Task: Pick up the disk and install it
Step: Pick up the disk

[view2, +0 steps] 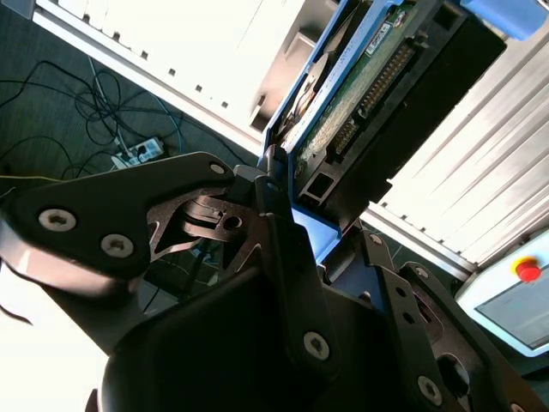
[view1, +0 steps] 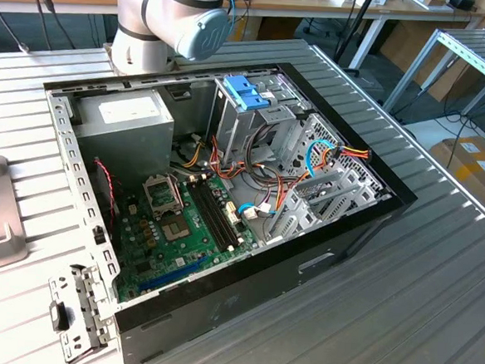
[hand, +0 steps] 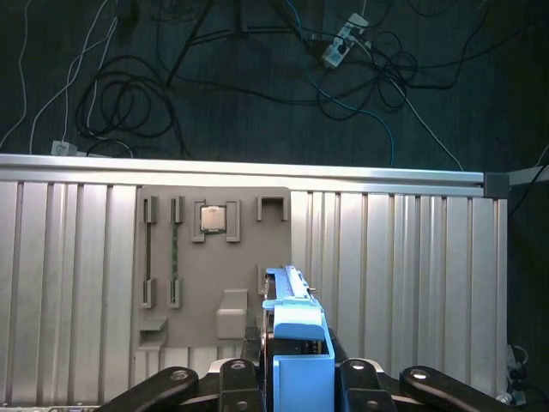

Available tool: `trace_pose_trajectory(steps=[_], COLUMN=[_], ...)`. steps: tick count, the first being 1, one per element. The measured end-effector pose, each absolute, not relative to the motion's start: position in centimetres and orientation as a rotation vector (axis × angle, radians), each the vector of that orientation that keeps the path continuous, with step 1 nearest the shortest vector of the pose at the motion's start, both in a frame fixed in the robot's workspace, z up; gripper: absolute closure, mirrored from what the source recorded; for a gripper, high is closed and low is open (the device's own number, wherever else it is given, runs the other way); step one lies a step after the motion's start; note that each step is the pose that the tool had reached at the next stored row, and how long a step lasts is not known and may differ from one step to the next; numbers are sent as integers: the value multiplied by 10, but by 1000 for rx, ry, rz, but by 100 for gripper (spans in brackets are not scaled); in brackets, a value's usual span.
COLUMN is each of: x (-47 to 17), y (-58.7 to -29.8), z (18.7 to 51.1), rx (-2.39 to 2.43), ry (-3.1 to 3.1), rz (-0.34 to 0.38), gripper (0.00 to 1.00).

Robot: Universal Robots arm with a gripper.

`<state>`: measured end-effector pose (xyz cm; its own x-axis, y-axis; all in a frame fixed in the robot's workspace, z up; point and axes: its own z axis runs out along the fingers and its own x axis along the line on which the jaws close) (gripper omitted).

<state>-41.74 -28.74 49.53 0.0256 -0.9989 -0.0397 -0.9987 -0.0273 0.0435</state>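
Open computer case (view1: 242,303) on slatted table (view1: 434,295)

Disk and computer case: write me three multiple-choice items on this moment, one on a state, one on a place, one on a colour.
1. The computer case is: A) closed B) open, insides showing C) upside down
2. The disk is: A) clamped in the gripper, by the grey tray B) inside the computer case C) lying flat on the grey tray
3. The disk's frame is: A) red B) yellow C) light blue
Answers: B, the motherboard shows in the exterior view; A, the fingers grip it in both wrist views; C, blue plastic edges it.
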Motion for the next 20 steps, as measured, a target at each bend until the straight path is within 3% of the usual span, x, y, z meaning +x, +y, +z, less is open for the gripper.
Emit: trace_pose_trajectory(steps=[20], x=[-411], y=[-288], z=[495], rx=[2247], ry=[-2188], rz=[-92], gripper=[63])
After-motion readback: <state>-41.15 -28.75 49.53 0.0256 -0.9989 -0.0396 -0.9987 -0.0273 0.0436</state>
